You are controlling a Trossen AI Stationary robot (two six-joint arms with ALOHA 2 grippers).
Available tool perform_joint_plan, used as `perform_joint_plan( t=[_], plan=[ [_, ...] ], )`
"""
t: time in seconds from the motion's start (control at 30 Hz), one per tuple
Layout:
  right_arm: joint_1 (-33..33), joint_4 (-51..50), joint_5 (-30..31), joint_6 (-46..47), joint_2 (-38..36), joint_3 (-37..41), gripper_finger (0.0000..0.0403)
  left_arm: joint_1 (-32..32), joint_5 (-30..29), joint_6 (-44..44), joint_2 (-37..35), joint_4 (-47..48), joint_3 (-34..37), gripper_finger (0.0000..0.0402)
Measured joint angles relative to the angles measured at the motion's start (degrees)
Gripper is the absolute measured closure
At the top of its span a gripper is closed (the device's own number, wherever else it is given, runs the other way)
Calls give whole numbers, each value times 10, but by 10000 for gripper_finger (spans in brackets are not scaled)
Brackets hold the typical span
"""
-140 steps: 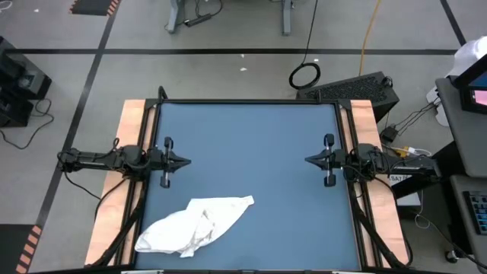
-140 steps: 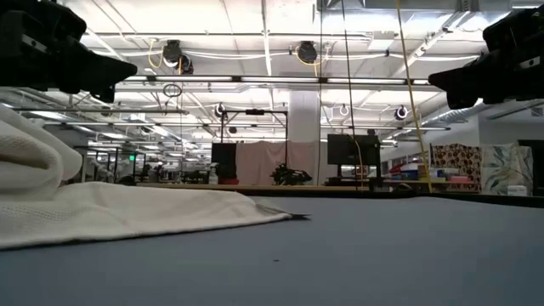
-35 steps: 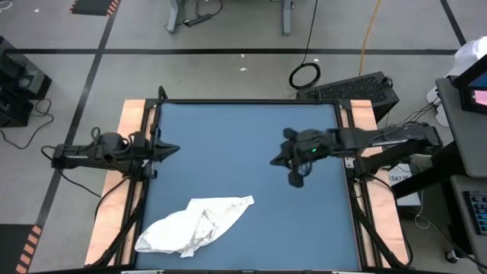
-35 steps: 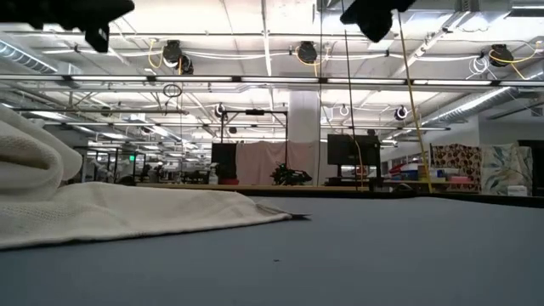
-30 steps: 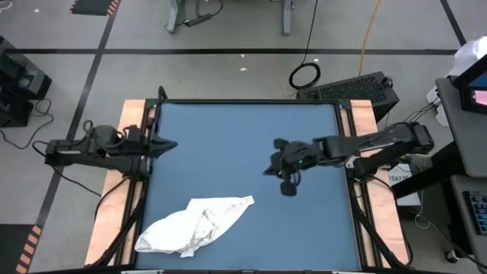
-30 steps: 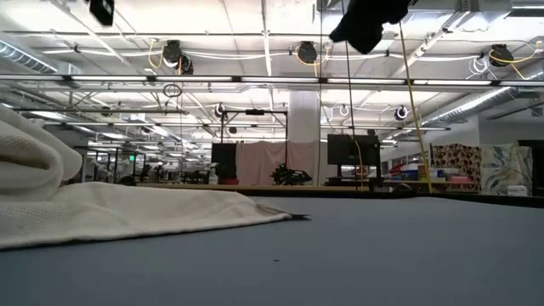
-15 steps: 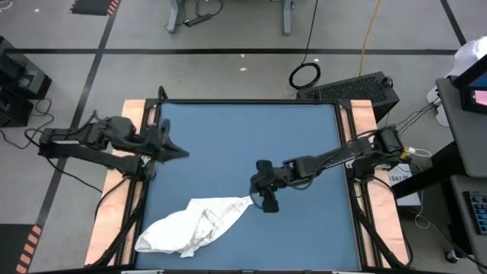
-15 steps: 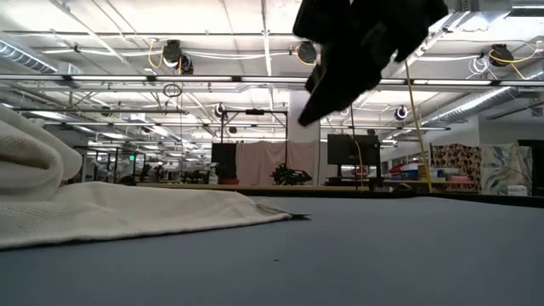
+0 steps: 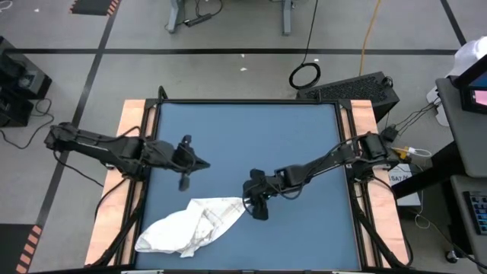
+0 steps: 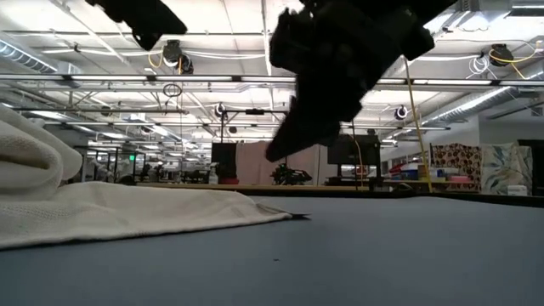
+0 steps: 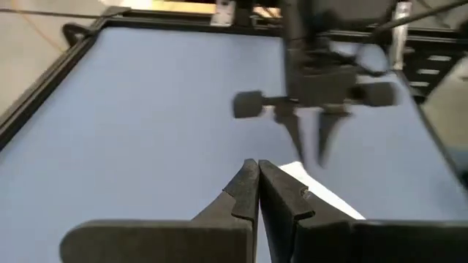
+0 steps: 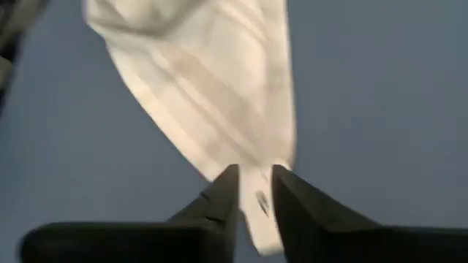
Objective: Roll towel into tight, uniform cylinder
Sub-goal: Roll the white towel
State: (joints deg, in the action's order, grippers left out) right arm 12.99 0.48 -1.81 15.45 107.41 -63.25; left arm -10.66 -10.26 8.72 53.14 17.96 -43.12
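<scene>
Right hand (image 12: 252,191) over crumpled white towel (image 12: 212,88) corner.

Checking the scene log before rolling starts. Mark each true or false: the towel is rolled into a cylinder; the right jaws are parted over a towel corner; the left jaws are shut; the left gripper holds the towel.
1. The towel is rolled into a cylinder: false, it lies crumpled on the table.
2. The right gripper has its jaws parted over a towel corner: true.
3. The left gripper has its jaws shut: true.
4. The left gripper holds the towel: false, it holds nothing.
</scene>
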Motion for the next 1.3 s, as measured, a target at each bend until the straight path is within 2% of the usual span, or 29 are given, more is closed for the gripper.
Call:
perform_joint_plan(
  t=[0.23,0.33,0.4,0.47,0.53,0.73,0.8,0.93,1.1,1.3],
  plan=[
    [3,26,34,2,58,-34,201,0,-6,4,45,-57,17,385],
    [2,28,35,-1,84,-44,174,0,-7,17,63,-56,18,385],
    [2,28,34,-2,101,-48,170,0,-7,25,76,-56,18,385],
    [2,28,36,-4,110,-49,181,0,-7,30,92,-56,18,385],
    [2,30,34,-4,115,-51,208,-3,-7,30,108,-55,18,385],
    [2,13,33,-14,106,-50,362,-22,-7,40,156,-61,18,385],
    [3,5,30,-26,96,-49,390,-30,-6,51,170,-70,18,385],
    [2,-25,55,-30,58,-49,381,-52,-5,74,201,-101,18,385],
    [2,-121,137,-24,-12,-50,394,-84,-5,90,245,-151,18,385],
    [2,-221,199,22,-78,-50,393,-129,-6,105,303,-198,18,385]
  ],
)
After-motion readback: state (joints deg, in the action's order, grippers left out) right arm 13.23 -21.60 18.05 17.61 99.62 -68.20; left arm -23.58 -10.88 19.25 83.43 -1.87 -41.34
